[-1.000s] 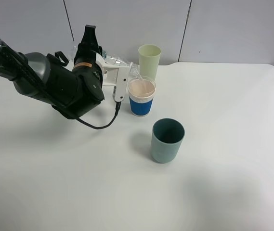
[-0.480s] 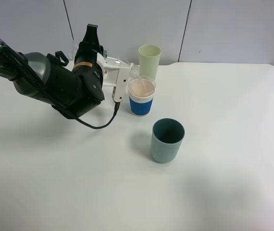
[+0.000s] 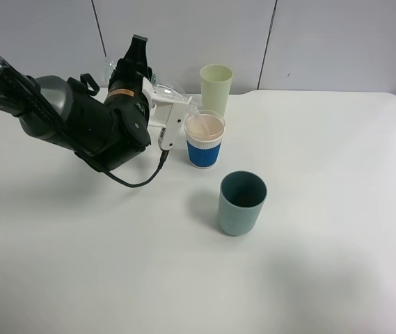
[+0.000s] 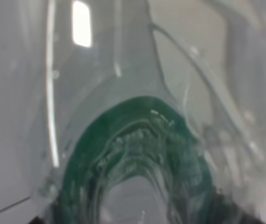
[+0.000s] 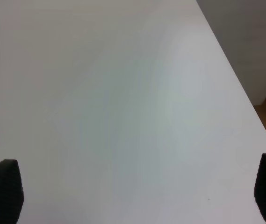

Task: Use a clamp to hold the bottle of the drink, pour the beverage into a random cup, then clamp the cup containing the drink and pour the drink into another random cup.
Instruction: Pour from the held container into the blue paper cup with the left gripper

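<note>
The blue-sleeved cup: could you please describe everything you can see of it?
The cup stands upright on the white table. Its upper wall is white; a blue sleeve wraps the lower part. Its inner wall is pale pinkish-beige; how full it is can't be told. A pale green cup stands close behind it, a teal cup apart in front. The tilted clear bottle has its mouth over the rim; whether they touch is unclear.

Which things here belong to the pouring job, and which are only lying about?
Job: bottle, blue cup holding drink, green cup, teal cup.
Lying about: none visible; the table only bears the cups.
</note>
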Controlling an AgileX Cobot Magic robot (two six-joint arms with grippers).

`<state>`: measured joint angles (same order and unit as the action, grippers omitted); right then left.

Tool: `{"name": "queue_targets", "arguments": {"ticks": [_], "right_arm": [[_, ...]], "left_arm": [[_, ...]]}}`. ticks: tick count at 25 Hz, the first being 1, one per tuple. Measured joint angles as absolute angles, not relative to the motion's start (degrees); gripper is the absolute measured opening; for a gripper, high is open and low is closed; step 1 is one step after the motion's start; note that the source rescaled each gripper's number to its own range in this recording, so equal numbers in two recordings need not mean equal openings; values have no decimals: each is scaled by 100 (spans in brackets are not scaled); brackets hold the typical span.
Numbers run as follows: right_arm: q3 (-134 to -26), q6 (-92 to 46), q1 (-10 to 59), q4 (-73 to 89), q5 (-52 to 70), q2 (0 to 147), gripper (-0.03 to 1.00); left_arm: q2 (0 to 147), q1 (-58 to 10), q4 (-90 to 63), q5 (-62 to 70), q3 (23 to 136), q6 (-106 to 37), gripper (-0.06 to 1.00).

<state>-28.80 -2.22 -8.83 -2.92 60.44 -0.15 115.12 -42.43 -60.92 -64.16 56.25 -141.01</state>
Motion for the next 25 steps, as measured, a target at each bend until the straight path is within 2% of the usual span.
{"name": "queue_targets", "arguments": {"ticks": [25], "right_arm": [[-2880, -222, -883, -292, 6044, -15, 99]], "left_arm": [[11512, -4243, -4962, -6725, 5625, -14660, 1]]}}
